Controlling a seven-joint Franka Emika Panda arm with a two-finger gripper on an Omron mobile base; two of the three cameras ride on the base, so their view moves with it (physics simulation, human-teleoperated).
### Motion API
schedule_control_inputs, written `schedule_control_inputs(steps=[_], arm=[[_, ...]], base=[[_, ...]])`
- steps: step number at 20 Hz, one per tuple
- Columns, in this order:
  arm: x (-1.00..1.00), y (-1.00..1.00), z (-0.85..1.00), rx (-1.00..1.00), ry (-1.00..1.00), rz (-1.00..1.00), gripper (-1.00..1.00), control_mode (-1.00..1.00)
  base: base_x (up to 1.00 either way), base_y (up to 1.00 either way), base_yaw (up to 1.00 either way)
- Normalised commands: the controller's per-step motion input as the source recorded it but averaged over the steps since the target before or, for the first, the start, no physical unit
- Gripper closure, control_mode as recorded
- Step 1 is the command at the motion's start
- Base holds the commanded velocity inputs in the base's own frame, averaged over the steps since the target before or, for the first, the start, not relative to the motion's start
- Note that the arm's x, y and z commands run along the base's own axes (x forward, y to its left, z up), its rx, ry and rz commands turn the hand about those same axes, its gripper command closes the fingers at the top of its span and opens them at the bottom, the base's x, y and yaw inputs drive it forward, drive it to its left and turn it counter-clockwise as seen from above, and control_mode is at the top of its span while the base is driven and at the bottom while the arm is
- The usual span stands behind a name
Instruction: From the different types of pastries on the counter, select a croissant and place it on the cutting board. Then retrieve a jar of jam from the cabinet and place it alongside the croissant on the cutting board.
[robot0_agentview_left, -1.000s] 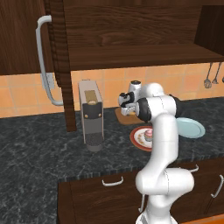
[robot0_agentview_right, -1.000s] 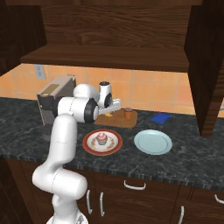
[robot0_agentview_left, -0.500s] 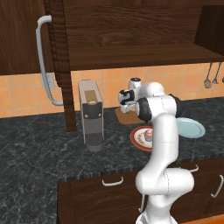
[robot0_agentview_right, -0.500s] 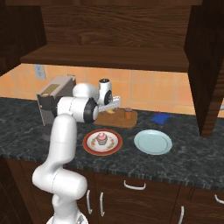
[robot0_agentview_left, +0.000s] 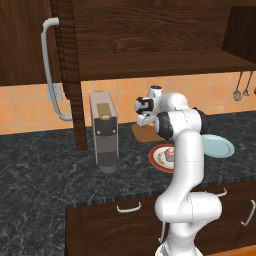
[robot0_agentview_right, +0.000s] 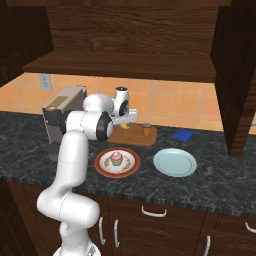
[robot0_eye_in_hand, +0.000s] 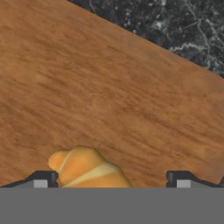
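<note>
Croissant (robot0_eye_in_hand: 89, 170) lies on the board (robot0_eye_in_hand: 109, 100), gripper (robot0_eye_in_hand: 111, 179) released above it — jam is already on the board too.

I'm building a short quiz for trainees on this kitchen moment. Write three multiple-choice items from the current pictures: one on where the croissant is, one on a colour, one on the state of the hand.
1. Where does the croissant lie?
A. On the red-rimmed plate
B. On the cutting board
C. On the pale blue plate

2. What colour is the cupcake's frosting?
A. Pink
B. White
C. Green

3. How does the hand stand?
A. Shut on the croissant
B. Shut, holding nothing
C. Open

Key: 1 B, the hand view shows the pastry resting on brown wood grain. 2 A, the right base view shows a pink top. 3 C, the fingertips stand wide apart, the croissant lying by one of them.
</note>
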Motion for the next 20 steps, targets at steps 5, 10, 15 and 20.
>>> schedule_control_inputs(steps=[5,10,15,20], arm=[[0.07,0.0,-0.46,0.0,0.01,0.0,-1.0,-1.0],[0.14,0.03,-0.13,0.05,0.07,0.01,-1.0,-1.0],[0.3,0.03,0.04,0.0,-0.03,0.0,-1.0,-1.0],[0.18,-0.01,0.28,0.0,-0.02,0.0,-1.0,-1.0]], base=[[0.0,0.0,0.0],[0.0,0.0,0.0],[0.0,0.0,0.0],[0.0,0.0,0.0]])
